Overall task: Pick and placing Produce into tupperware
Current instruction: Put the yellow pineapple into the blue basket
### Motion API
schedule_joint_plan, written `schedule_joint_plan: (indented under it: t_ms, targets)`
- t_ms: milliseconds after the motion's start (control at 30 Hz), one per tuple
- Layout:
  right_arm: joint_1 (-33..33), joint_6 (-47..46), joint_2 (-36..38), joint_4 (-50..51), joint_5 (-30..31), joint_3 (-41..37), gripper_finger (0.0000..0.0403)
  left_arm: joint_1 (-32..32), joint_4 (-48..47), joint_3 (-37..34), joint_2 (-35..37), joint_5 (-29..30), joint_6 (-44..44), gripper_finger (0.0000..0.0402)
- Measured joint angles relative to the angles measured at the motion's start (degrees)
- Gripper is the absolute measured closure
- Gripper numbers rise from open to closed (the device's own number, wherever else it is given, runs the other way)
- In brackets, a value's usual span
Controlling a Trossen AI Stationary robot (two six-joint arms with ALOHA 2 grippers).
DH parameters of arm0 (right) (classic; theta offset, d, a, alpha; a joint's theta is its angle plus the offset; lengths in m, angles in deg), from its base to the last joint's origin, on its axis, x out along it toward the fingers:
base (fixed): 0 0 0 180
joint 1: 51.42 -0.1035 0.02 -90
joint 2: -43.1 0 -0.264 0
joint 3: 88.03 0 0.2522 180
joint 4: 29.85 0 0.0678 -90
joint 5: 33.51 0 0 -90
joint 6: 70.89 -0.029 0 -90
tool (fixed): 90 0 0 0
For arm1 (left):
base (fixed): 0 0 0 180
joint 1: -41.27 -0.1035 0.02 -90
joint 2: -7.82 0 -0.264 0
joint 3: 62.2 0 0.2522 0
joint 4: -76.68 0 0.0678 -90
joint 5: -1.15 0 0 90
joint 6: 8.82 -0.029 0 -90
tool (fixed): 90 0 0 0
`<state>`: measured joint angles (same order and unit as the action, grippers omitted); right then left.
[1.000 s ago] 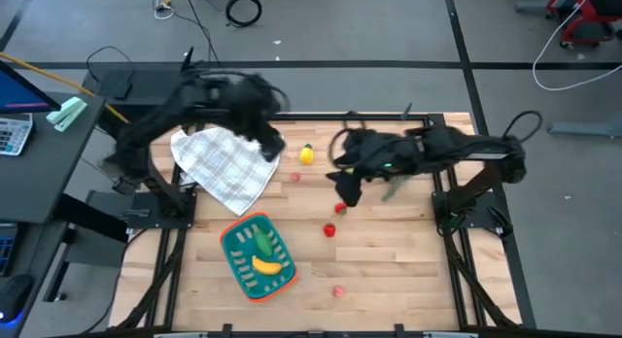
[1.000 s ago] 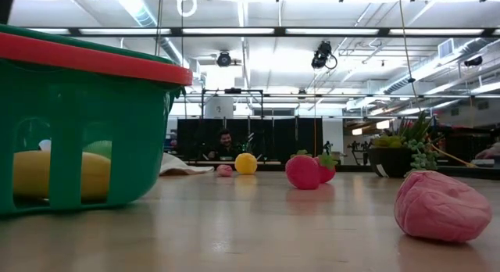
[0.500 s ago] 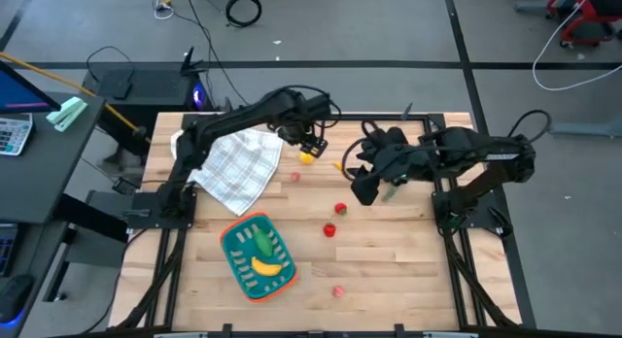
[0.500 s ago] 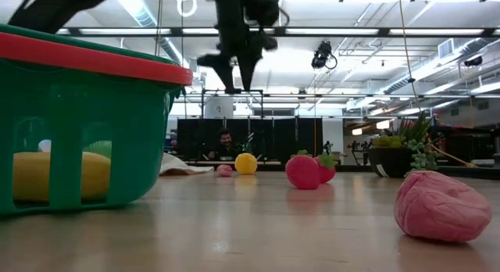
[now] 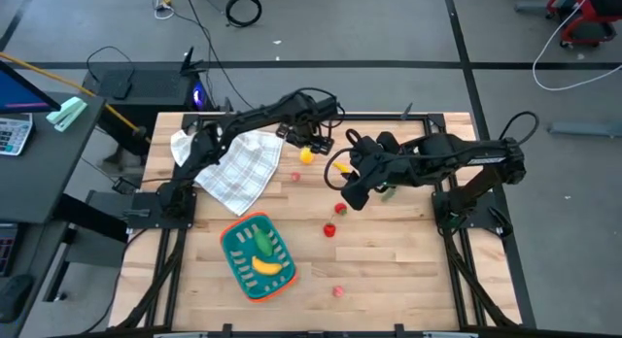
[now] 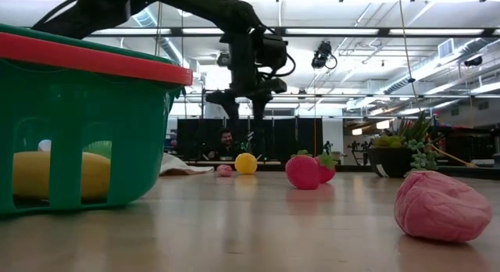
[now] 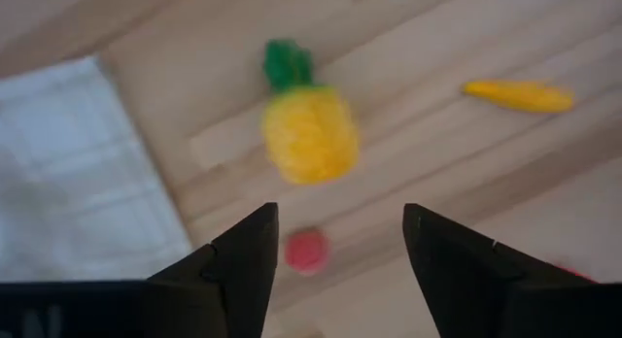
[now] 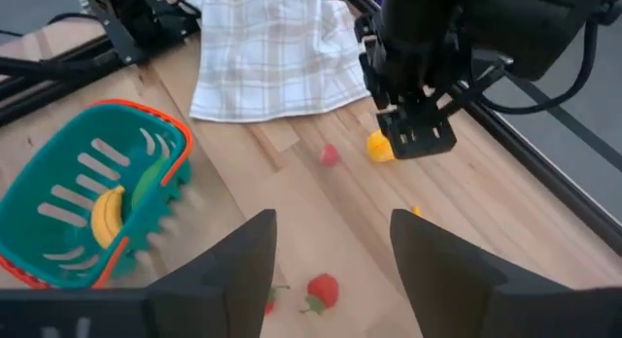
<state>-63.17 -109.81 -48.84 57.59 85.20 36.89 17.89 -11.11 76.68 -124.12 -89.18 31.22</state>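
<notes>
The bench [image 5: 389,260] is pale wood in planks, smooth with a soft sheen. A white checked cloth [image 5: 238,168] lies rumpled at upper left. The teal tupperware [image 5: 256,255] looks like glossy moulded plastic; the yellow pineapple [image 7: 309,134] looks matt and pebbled.

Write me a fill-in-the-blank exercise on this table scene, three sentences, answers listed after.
1. The banana lies inside the teal ____.
2. The left gripper hovers open above the yellow ____.
3. The white checked cloth lies on the ____ arm's side of the table.

Missing words: tupperware; pineapple; left
</notes>
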Motion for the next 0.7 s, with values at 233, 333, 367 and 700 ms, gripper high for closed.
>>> schedule_joint_plan:
  t_ms: [233, 333, 367, 700]
  targets:
    - [0.00, -0.04, 0.11, 0.03, -0.02, 0.00, 0.0197, -0.05, 1.59, -0.02, -0.94, -1.79, 2.59, 0.0143]
    - [0.00, -0.04, 0.11, 0.01, -0.02, 0.00, 0.0199, -0.15, 1.85, 0.02, -1.21, -1.25, 4.06, 0.0136]
    - [0.00, -0.04, 0.11, 0.01, -0.04, 0.00, 0.0200, -0.15, 1.76, 0.02, -1.36, -0.95, 4.33, 0.0135]
    - [0.00, 0.00, 0.15, 0.06, -0.04, 0.00, 0.0207, -0.13, 1.02, 0.00, -4.04, 0.54, 5.59, 0.0133]
